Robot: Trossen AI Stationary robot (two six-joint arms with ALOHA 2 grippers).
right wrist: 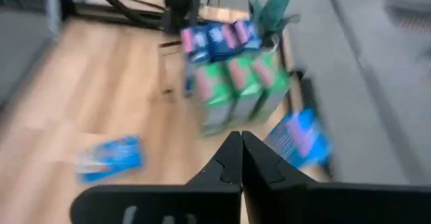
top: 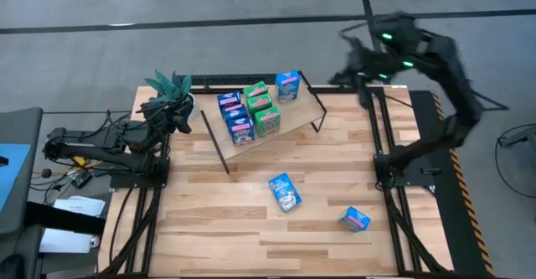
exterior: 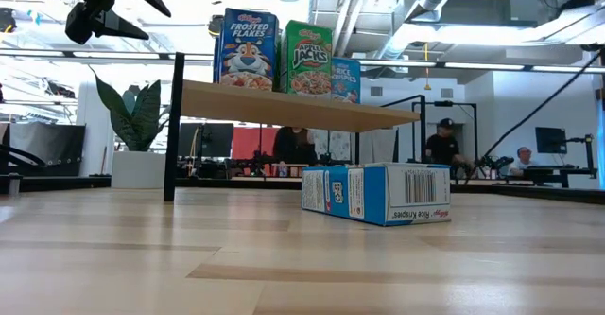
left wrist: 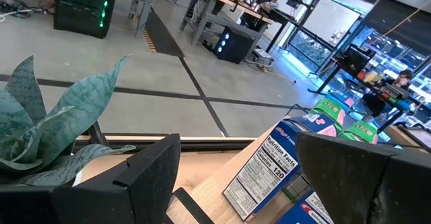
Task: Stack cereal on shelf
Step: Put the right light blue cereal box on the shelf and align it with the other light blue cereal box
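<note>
The shelf, a tilted wooden board on black rod legs, stands at the table's far middle. Several cereal boxes stand on it: blue ones and green ones. In the low view they show as upright fronts. Two blue boxes lie flat on the table, one in the middle and one near the right. My right gripper is shut and empty, raised high beyond the shelf's right end. My left gripper waits open by the shelf's left end.
A potted plant stands at the far left corner, right beside my left gripper. Black frame rails run along the table's right side. Bare tabletop spreads across the near half.
</note>
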